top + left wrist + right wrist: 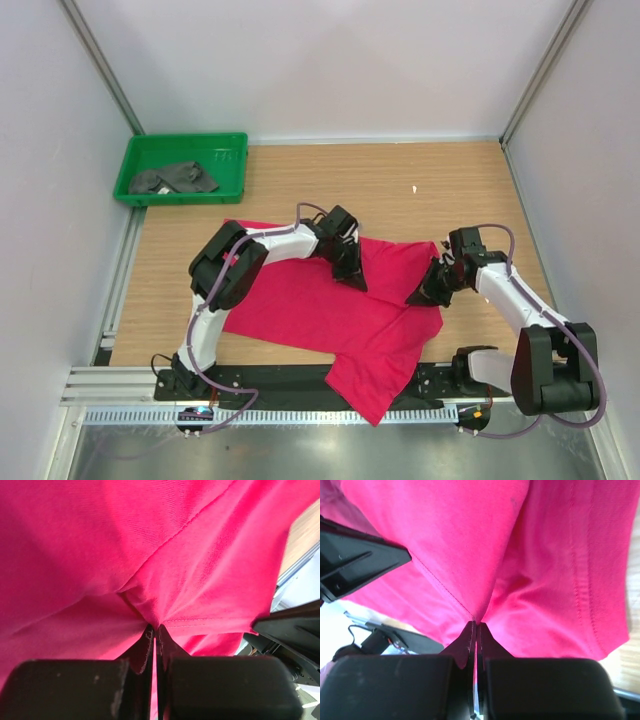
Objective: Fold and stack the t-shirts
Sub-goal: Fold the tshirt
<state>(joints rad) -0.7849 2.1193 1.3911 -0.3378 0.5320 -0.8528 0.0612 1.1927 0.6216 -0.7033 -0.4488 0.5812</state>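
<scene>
The crimson-red t-shirt (330,310) lies spread and rumpled on the wooden table, one part hanging over the near edge. My left gripper (352,277) is shut on a pinch of its cloth near the shirt's far middle; the left wrist view shows the red cloth (165,565) gathered at the tips of my left gripper (154,628). My right gripper (422,296) is shut on the shirt's right edge; the right wrist view shows red cloth (520,555) bunched at the tips of my right gripper (474,625). The dark grey t-shirt (173,179) lies crumpled in the green tray.
The green plastic tray (228,160) stands at the far left of the table. Grey walls with metal frame posts close in the table on three sides. A black rail (260,375) with the arm bases runs along the near edge.
</scene>
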